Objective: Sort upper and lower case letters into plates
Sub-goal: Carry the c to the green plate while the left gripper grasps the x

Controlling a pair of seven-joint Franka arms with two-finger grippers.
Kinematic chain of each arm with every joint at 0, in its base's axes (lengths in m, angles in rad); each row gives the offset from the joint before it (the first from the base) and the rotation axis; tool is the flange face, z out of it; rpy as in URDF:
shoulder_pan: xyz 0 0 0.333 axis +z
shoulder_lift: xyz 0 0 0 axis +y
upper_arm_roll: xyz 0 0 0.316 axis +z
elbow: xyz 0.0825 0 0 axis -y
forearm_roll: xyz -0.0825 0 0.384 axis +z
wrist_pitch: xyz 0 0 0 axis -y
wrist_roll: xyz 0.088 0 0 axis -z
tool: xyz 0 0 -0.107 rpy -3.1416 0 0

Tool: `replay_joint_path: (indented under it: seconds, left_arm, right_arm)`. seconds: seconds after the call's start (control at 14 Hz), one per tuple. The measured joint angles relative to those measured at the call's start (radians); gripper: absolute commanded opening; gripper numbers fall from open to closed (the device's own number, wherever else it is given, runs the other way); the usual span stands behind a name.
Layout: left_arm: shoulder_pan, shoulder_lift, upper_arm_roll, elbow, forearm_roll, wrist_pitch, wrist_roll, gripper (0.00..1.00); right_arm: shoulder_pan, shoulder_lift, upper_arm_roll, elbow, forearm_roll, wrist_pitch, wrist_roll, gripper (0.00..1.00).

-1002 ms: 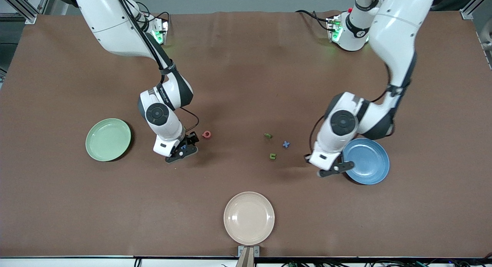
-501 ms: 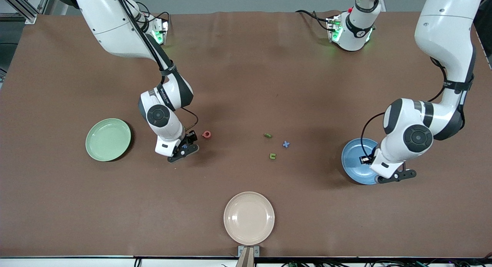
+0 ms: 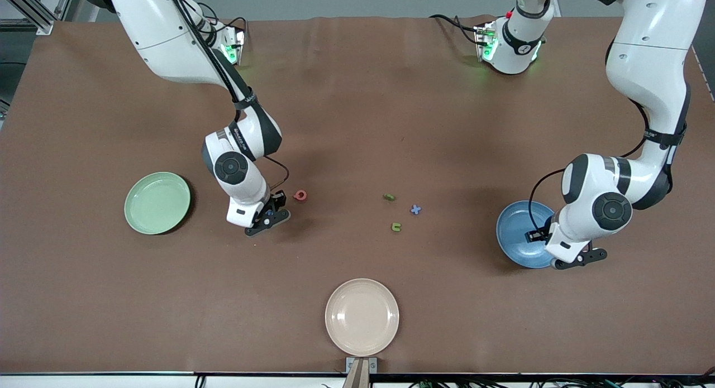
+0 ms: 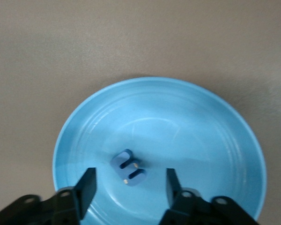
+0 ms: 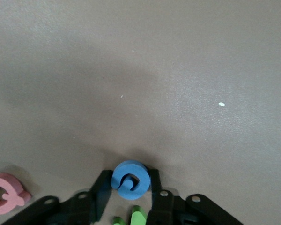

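- Left gripper [image 4: 129, 187] hangs over the blue plate [image 3: 516, 231], at the right middle of the front view; fingers [image 4: 86, 185] spread wide, nothing between them.
- Blue letter piece [image 4: 129, 167] lies loose in that plate, seen in the left wrist view.
- Right gripper [image 3: 267, 216] is low at the table, left of centre in the front view, fingers [image 5: 102, 190] pinched on a round blue letter [image 5: 130, 178].
- Green pieces [image 5: 131, 216] show just under that blue letter in the right wrist view; shape unclear.
- Red letter [image 3: 300, 195] lies on the table just beside the right gripper.
- Three loose letters near the frame's centre: olive green piece [image 3: 389, 197], blue cross [image 3: 415, 210], green u-shape [image 3: 396, 227].
- Mint green plate [image 3: 157, 202] at left middle.
- Cream plate [image 3: 362, 316] at bottom centre.
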Motion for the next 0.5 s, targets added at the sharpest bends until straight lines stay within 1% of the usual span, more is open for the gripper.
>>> replay_joint_path:
  seconds: [0.07,0.21,0.36,0.43,0.5]
  left_arm:
    - [-0.007,-0.004,-0.015,0.003,0.000,-0.001,-0.041,1.00]
    - [-0.063,-0.016,-0.049,0.009,0.000,-0.020,-0.172,1.00]
    - [-0.182,-0.024,-0.059,0.011,0.000,-0.032,-0.354,1.00]
    - [-0.244,-0.022,-0.058,0.010,0.000,-0.035,-0.441,1.00]
    - [-0.312,-0.014,-0.057,0.010,0.000,-0.035,-0.529,0.99]
  right_arm:
    - [0.000,-0.001,0.000,0.000,0.000,-0.001,0.000,0.21]
    - [0.000,0.001,0.000,0.000,0.000,-0.001,-0.001,0.18]
    - [0.000,0.001,0.000,0.002,0.000,-0.005,-0.001,0.18]
    - [0.000,-0.003,-0.001,0.009,0.000,-0.032,-0.003,0.18]
    - [-0.002,-0.017,-0.003,0.031,0.000,-0.097,-0.013,0.18]
